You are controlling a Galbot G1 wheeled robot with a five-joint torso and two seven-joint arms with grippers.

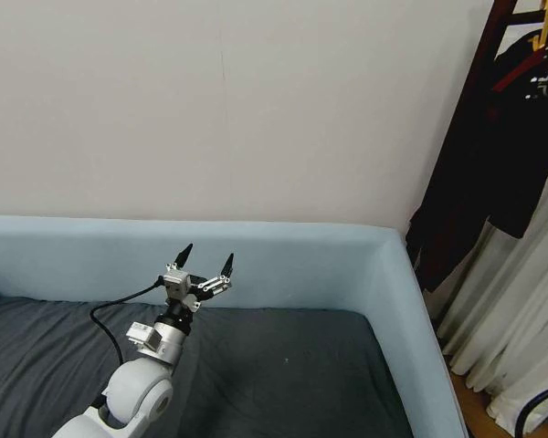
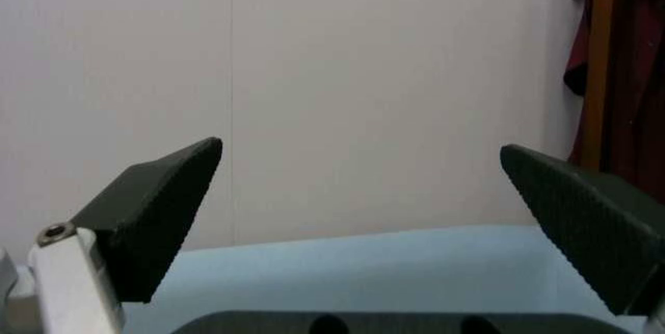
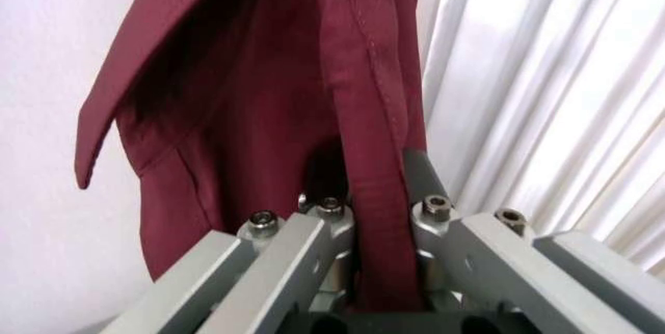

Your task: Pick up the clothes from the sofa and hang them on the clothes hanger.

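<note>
The dark red shirt is pinched by the right end effector. The left end effector is spread wide over the light blue sofa.

Smooth matt maroon cloth for the shirt. Beside the shirt, brushed bare metal right gripper, thin white cloth curtain.

Left pincer low ahead, tips up, spread wide. Right pincer raised high right, clamped on maroon garment.
</note>
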